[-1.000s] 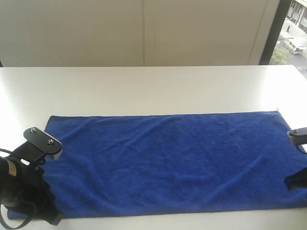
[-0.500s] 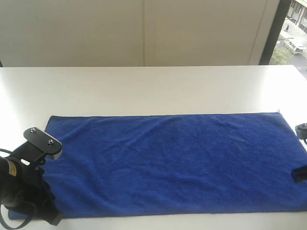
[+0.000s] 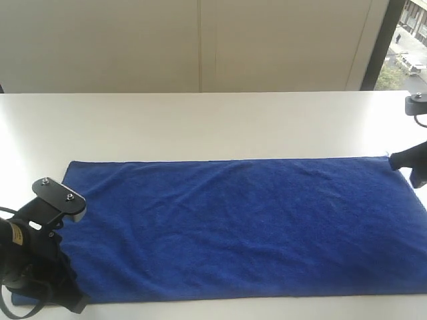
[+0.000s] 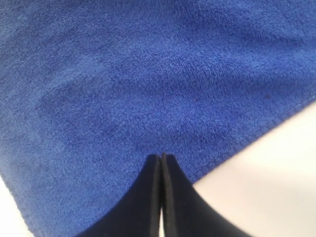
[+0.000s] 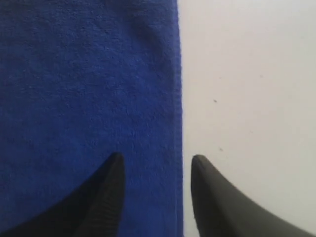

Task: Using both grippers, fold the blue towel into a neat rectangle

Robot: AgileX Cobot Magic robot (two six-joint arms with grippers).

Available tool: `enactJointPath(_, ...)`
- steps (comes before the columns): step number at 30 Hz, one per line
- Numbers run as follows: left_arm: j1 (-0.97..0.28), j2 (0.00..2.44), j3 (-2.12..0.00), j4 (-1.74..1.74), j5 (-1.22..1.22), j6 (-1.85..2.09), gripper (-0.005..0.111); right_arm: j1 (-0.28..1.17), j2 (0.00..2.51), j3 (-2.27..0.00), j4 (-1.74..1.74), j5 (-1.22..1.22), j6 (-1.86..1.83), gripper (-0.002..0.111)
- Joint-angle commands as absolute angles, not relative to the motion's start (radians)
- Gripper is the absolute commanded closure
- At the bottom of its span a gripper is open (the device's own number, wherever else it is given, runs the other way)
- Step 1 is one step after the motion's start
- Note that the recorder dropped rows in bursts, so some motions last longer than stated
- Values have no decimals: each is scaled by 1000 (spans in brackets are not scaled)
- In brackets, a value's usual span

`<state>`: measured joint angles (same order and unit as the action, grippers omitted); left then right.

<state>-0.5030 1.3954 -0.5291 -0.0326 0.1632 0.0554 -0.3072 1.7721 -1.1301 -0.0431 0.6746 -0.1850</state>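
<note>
The blue towel [image 3: 233,227] lies spread flat and long across the white table [image 3: 200,120]. My left gripper [image 4: 161,157] is shut, its black tips pressed together over the towel [image 4: 148,74] just inside a hemmed edge near the front left corner; no cloth shows between them. Its arm [image 3: 40,247] covers that corner in the exterior view. My right gripper [image 5: 157,160] is open and straddles the towel's [image 5: 89,74] short edge, one finger over cloth, the other over bare table. In the exterior view the right gripper [image 3: 410,163] sits at the far right corner.
A strip of bare tabletop runs just below the towel's near hem. A pale wall stands behind the table, with a window [image 3: 407,40] at the far right. Bare white tabletop lies beyond the towel's far edge.
My right gripper has moved from the near part of the towel's right edge up to its far right corner. The left arm and the towel have not moved.
</note>
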Motion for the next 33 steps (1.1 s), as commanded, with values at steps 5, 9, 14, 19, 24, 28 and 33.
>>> enactJointPath(5,-501,1396,-521,-43,173,49,107,-320,1958,-1238,13,635,-288,66)
enactJointPath(9,-501,1396,-521,-43,165,49,107,-330,2000,-1250,-18,632,-288,66)
enactJointPath(14,-501,1396,-521,-43,161,49,107,-362,2012,-1250,-25,662,-293,66)
enactJointPath(19,-501,1396,-521,-43,142,49,107,-388,2014,-1250,-31,711,-314,66)
enactJointPath(24,-501,1396,-521,-43,142,49,107,-390,2014,-1246,-14,703,-315,66)
enactJointPath(28,-501,1396,-521,-43,142,49,107,-390,2005,-1246,0,702,-315,66)
enactJointPath(33,-501,1396,-521,-43,142,49,107,-390,1997,-1246,28,704,-315,66)
